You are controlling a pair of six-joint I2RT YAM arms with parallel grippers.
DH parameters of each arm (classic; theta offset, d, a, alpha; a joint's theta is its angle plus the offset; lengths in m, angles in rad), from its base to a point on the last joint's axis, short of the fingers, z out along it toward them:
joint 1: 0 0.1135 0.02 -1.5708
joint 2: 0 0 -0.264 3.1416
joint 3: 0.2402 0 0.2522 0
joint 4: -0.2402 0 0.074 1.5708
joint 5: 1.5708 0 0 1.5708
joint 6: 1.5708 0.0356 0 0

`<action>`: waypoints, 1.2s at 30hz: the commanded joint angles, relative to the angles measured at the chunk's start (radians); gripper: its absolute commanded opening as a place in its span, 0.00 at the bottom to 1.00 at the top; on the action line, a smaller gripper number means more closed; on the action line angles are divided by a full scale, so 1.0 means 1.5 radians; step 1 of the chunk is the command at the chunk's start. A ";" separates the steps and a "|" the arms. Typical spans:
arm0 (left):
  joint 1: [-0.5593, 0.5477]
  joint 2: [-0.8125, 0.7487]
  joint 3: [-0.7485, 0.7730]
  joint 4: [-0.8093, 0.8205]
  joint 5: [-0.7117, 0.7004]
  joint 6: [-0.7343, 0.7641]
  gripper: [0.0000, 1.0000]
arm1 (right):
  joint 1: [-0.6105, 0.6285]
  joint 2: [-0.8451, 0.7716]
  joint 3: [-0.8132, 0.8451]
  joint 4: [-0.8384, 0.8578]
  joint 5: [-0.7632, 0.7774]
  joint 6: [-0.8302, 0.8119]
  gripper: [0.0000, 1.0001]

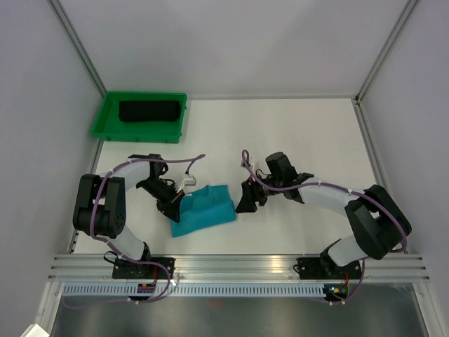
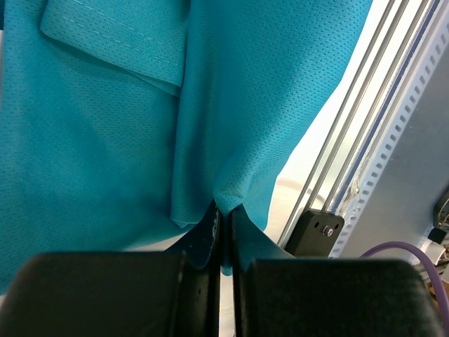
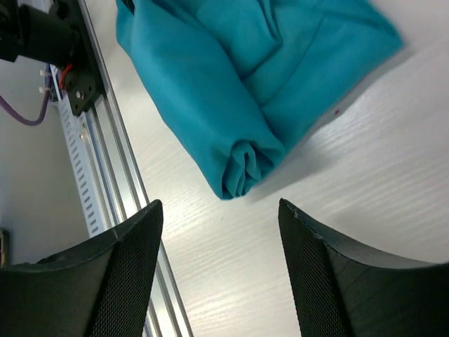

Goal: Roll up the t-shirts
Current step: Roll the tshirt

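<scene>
The left gripper (image 2: 223, 217) is clamping the left edge of the teal t-shirt (image 1: 205, 210), lying near-centre; the right gripper (image 3: 219, 210) is hanging apart just right of it. I am judging the cloth light and limp, best pinched at folded edges.

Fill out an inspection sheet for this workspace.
Surface: white table.
Job's things: teal shirt part-rolled near the front edge; black shirt rolled up in green tray.
Clutter: nothing seen.
Grippers: left gripper shut on the teal shirt's edge; right gripper open, just off its rolled end.
Cables: purple cables run along both arms.
Surroundings: white walls; metal rail at the near edge.
</scene>
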 commanded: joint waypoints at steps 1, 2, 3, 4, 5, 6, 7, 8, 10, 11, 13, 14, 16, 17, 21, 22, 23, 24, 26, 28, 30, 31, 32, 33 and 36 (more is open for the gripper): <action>0.005 0.004 0.015 0.016 0.005 0.000 0.02 | 0.004 -0.039 -0.006 0.107 0.009 -0.019 0.74; 0.005 0.005 0.016 0.016 0.003 0.003 0.02 | 0.008 -0.031 0.001 0.129 0.022 -0.019 0.76; 0.005 0.006 0.016 0.016 0.001 0.004 0.02 | 0.019 -0.021 0.006 0.139 0.025 -0.014 0.76; 0.005 0.005 0.016 0.015 -0.002 0.003 0.02 | 0.024 -0.008 0.023 0.147 0.026 -0.011 0.76; 0.005 0.004 0.017 0.015 -0.003 0.004 0.02 | 0.030 0.025 0.034 0.143 0.029 -0.005 0.77; 0.005 0.002 0.017 0.017 -0.003 0.004 0.02 | 0.037 0.043 0.046 0.137 0.029 -0.002 0.77; 0.005 0.000 0.017 0.017 -0.003 0.003 0.02 | 0.039 0.059 0.060 0.130 0.027 0.000 0.79; 0.005 -0.005 0.015 0.017 -0.003 0.002 0.03 | 0.040 0.085 0.062 0.131 0.027 0.001 0.79; 0.005 -0.007 0.014 0.019 -0.003 0.004 0.03 | 0.043 0.107 0.069 0.139 0.015 0.003 0.76; 0.005 -0.008 0.014 0.019 -0.002 0.003 0.03 | 0.044 0.126 0.073 0.139 -0.005 0.003 0.70; 0.005 -0.007 0.015 0.018 -0.002 0.000 0.03 | 0.046 0.148 0.092 0.130 -0.022 0.006 0.52; 0.005 -0.007 0.015 0.018 -0.002 0.000 0.03 | 0.046 0.152 0.097 0.123 -0.021 0.007 0.26; 0.005 -0.011 0.015 0.019 -0.002 -0.005 0.04 | 0.045 0.157 0.108 0.095 -0.018 0.011 0.05; 0.005 -0.016 0.015 0.019 -0.001 -0.005 0.04 | 0.041 0.156 0.108 0.085 -0.023 0.016 0.00; 0.001 -0.043 0.006 0.018 -0.005 -0.013 0.05 | 0.030 0.131 0.091 -0.019 -0.077 0.026 0.00; -0.001 -0.054 0.003 0.018 -0.006 -0.014 0.05 | 0.031 0.110 0.083 -0.035 -0.104 0.033 0.00; -0.005 -0.063 0.000 0.018 -0.009 -0.015 0.05 | 0.032 0.097 0.072 -0.049 -0.118 0.044 0.00; -0.017 -0.084 -0.003 0.018 -0.011 -0.017 0.05 | 0.035 0.082 0.053 -0.074 -0.129 0.046 0.00; -0.035 -0.103 -0.006 0.016 -0.022 -0.019 0.05 | 0.039 0.036 0.027 -0.074 -0.148 0.065 0.00; -0.058 -0.125 -0.003 0.011 -0.022 -0.023 0.05 | 0.037 0.013 -0.002 -0.056 -0.145 0.103 0.00; -0.057 -0.128 0.000 0.007 0.002 -0.025 0.05 | 0.032 0.019 -0.012 -0.023 -0.145 0.140 0.00; -0.057 -0.116 0.000 0.008 0.009 -0.024 0.05 | 0.031 0.036 -0.010 -0.014 -0.143 0.150 0.00; -0.056 -0.107 0.000 0.009 0.018 -0.026 0.05 | 0.026 0.046 -0.004 -0.007 -0.128 0.155 0.00; -0.054 -0.095 0.002 0.010 0.020 -0.027 0.05 | 0.022 0.056 0.013 -0.006 -0.122 0.164 0.00; -0.034 -0.039 0.015 0.023 0.006 -0.043 0.05 | 0.003 0.091 0.039 -0.004 -0.093 0.163 0.00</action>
